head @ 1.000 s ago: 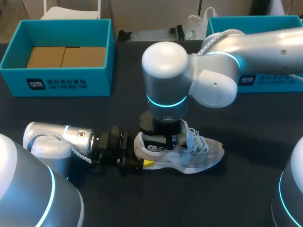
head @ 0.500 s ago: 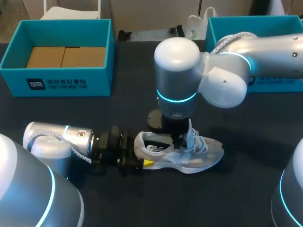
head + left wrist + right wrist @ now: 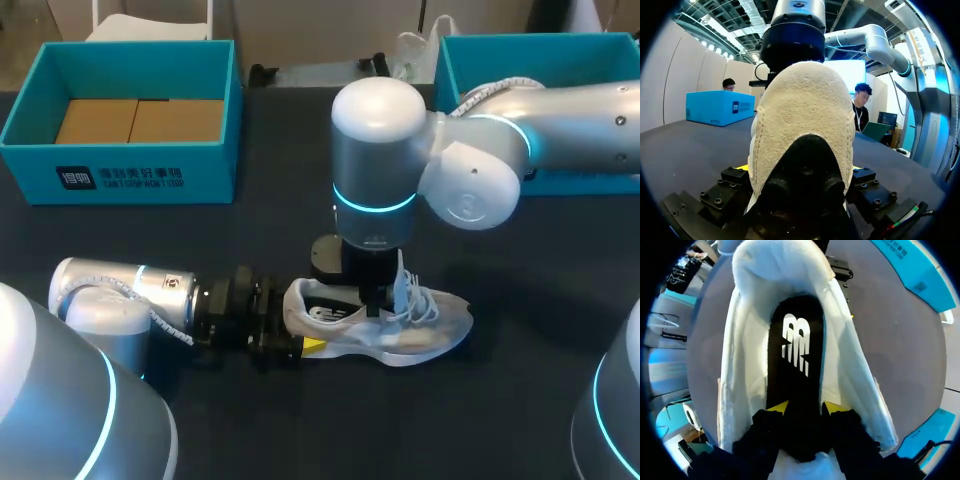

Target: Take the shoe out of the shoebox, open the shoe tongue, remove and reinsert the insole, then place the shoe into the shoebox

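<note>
Two holds: left pincer (image 3: 298,342) clamps shoe (image 3: 432,335) heel at 9 o'clock; right pincer (image 3: 805,407) pinches insole (image 3: 795,340), likely floppy, so you pull gently.

Shoe (image 3: 400,335) lies on table (image 3: 300,430) near centre, heel to 9 o'clock, toe to 3. Left gripper (image 3: 800,172) at shoe's 9 o'clock, heel between its fingers. Right gripper (image 3: 802,407) above the shoe opening, fingers down inside, either side of insole (image 3: 795,355). Shoebox (image 3: 140,175) far back at 10 o'clock; second box (image 3: 447,70) at 2 o'clock.
</note>
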`<state>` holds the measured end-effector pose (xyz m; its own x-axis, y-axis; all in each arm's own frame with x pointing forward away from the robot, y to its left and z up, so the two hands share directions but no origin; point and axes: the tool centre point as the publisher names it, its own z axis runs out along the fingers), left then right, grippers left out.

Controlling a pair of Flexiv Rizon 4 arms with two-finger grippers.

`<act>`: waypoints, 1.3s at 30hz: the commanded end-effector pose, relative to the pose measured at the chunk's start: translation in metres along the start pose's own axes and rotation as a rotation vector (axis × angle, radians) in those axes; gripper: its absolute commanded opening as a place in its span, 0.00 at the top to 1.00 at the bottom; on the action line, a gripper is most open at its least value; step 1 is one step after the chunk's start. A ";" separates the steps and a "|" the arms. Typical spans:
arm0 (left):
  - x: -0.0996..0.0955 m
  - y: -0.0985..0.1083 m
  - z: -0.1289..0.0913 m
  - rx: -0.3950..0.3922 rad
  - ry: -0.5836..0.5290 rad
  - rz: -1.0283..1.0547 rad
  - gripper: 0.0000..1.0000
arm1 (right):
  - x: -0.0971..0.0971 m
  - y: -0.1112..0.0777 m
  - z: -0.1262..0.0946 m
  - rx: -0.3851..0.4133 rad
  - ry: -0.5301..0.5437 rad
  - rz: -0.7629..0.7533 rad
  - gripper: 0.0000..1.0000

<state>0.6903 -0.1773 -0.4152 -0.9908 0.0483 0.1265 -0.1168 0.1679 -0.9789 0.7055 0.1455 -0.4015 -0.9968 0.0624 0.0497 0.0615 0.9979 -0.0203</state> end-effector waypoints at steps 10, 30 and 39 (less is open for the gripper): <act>0.001 0.000 0.000 0.000 -0.003 0.001 1.00 | 0.021 -0.005 0.016 0.025 0.118 0.032 0.60; 0.001 0.000 0.000 0.000 -0.003 0.001 1.00 | 0.040 -0.008 -0.001 -0.003 0.181 0.043 1.00; 0.001 0.000 0.000 0.000 -0.003 0.001 1.00 | 0.048 -0.014 -0.038 -0.086 0.089 0.013 1.00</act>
<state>0.6866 -0.1762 -0.4160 -0.9909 0.0497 0.1251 -0.1152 0.1675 -0.9791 0.6726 0.1491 -0.3786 -0.9791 0.0728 0.1899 0.0782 0.9967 0.0211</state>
